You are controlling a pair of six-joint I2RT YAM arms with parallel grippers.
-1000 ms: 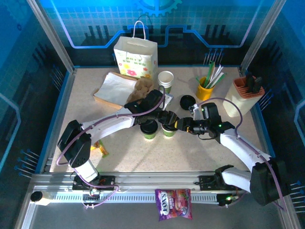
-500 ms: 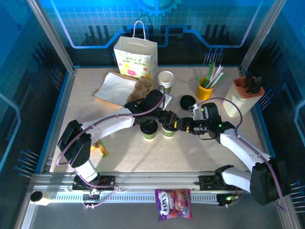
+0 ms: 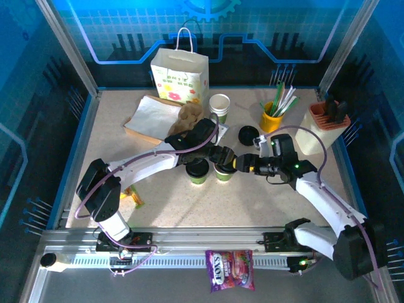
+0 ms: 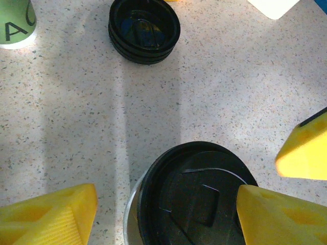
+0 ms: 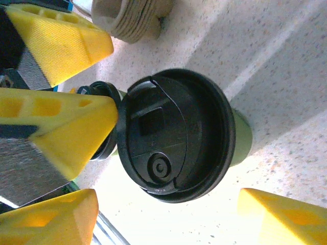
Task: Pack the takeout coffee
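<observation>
Right arm shifts: over the last second its forearm has drifted to the right, the cable arching higher above it, while both coffees sit exactly where they were. Left coffee cup [image 3: 197, 170] and right coffee cup [image 3: 222, 170] stand upright, side by side and nearly touching, mid-bench, black lids on, green bases down.

Left hand [image 4: 167, 193] comes down over the right coffee cup and straddles it. Its jaws are spread wide, one finger standing clear of the cup with bare bench showing in the gap. The other is right up at the lid's rim; whether that one touches, can't tell. No squeeze on it.

Right hand [image 5: 168, 198] reaches in from the right and brackets the right coffee cup. It's also wide open, a finger off to either side of the lid with bench showing around them, nothing held. From the right wrist, one finger of the left hand sits between the two cups, hard up by the right coffee cup's lid.

Just beyond the cups a loose black lid [image 4: 144, 29] lies on the bench [image 3: 284, 202]. Farther back stands a stack of cups [image 3: 219, 106], with the yellow cup of straws [image 3: 273, 118] to its right. The flower-printed bag [image 3: 179, 77] is upright at the back edge.
</observation>
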